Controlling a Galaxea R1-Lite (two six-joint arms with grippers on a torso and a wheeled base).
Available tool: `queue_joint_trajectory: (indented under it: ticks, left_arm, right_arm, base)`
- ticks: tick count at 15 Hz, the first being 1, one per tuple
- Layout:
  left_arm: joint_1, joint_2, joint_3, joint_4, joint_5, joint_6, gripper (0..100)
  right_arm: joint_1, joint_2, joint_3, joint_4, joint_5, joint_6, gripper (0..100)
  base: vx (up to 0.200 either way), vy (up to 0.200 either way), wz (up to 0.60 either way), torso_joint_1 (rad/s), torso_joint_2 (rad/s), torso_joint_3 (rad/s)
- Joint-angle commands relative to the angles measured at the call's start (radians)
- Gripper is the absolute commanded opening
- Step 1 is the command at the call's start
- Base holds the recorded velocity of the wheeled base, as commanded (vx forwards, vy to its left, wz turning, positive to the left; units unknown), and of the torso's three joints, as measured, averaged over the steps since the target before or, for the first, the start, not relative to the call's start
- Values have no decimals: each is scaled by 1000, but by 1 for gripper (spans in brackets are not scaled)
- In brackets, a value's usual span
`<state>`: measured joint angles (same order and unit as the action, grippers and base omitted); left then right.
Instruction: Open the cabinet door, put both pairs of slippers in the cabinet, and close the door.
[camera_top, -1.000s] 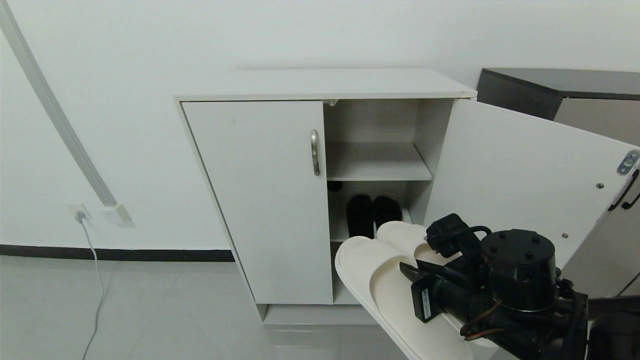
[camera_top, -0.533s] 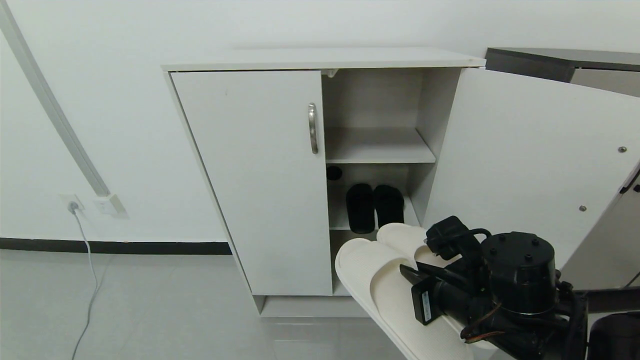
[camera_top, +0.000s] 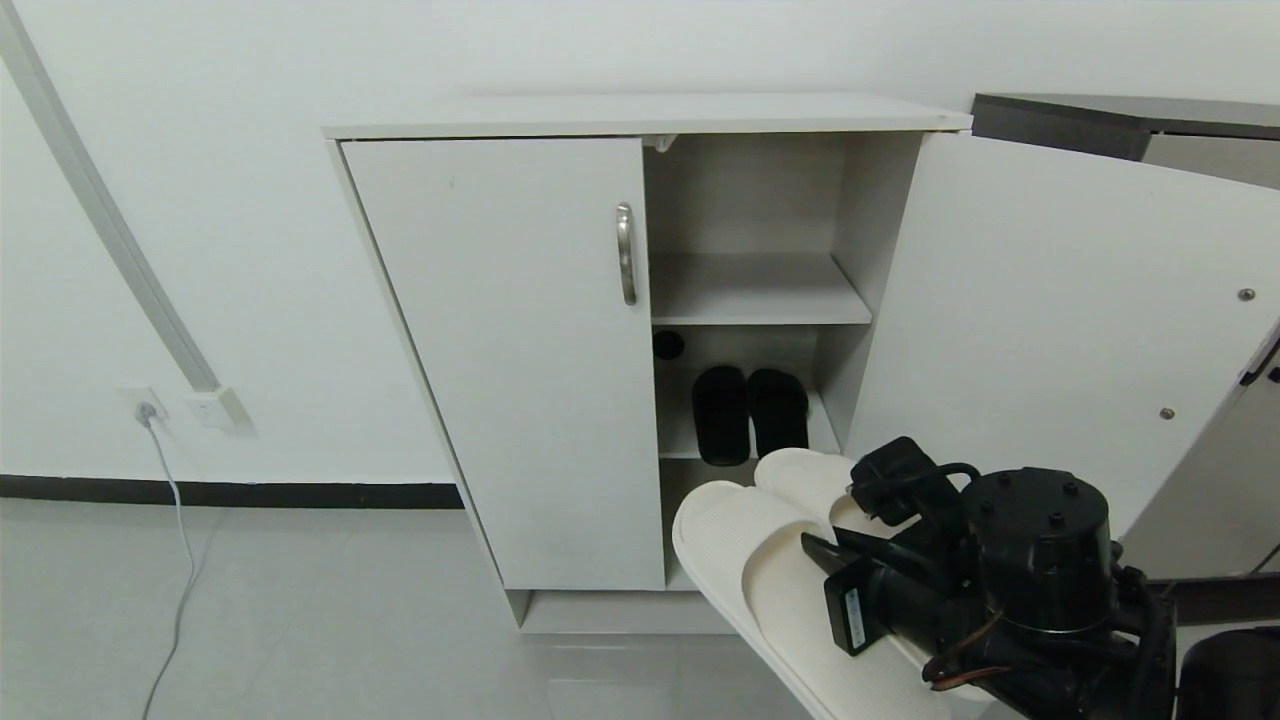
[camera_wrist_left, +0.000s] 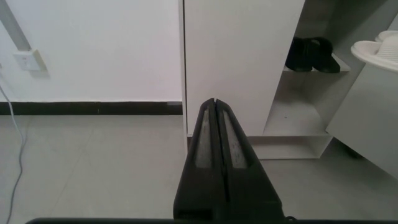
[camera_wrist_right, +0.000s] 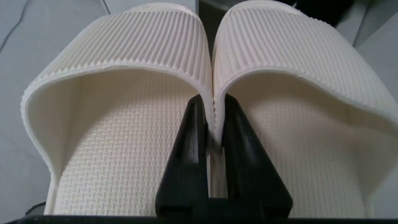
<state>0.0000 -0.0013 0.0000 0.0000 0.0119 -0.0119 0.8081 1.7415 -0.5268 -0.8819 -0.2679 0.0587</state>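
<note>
The white cabinet has its right door swung open and its left door shut. A black pair of slippers lies on the middle shelf inside, also seen as dark slippers in the left wrist view. My right gripper is shut on the white pair of slippers, pinching the two inner straps together. In the head view the white slippers hang in front of the open compartment, toes toward it. My left gripper is shut with nothing in it, well above the floor before the cabinet.
A dark cabinet stands behind the open door at the right. A wall socket with a cable is at the left. Grey floor lies open in front. The upper shelf is bare.
The head camera moved closer and lower between the first two frames, so the cabinet looks larger. My right gripper with the white slippers has barely shifted.
</note>
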Motion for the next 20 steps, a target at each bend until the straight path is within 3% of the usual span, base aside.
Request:
queue_joint_trajectory:
  ticks: [1,8,9,12,14,18,19,20]
  left_arm:
    - [0,1,0,0,0,0,0]
    - [0,1,0,0,0,0,0]
    - [0,1,0,0,0,0,0]
    - [0,1,0,0,-1,0,0]
    - [0,1,0,0,-4,0,0]
    - [0,1,0,0,-4,1,0]
    - [0,1,0,0,-4,1,0]
    - [0,1,0,0,-4,1,0]
  right_arm:
    - [0,3,7,0,2,-5,0]
    - [3,20,7,-34,4,-8,0]
    - [3,49,-12,-49,-22,-13,0]
    - [31,197,-160,-49,-295,16,0]
    - [37,283,-234,-32,-333,92,0]
    - [65,322,-568,399,-439,271,0]
    - [65,323,-713,583,-487,320,0]
    - [65,328,-776,629,-510,339,0]
  base:
    - [0,0,-600,7,2,2]
    - [0,0,0,0,0,0]
    - [0,0,0,0,0,0]
    - [0,0,0,0,0,0]
    - [0,0,0,0,0,0]
    - [0,0,0,0,0,0]
    - [0,0,0,0,0,0]
    - [0,0,0,0,0,0]
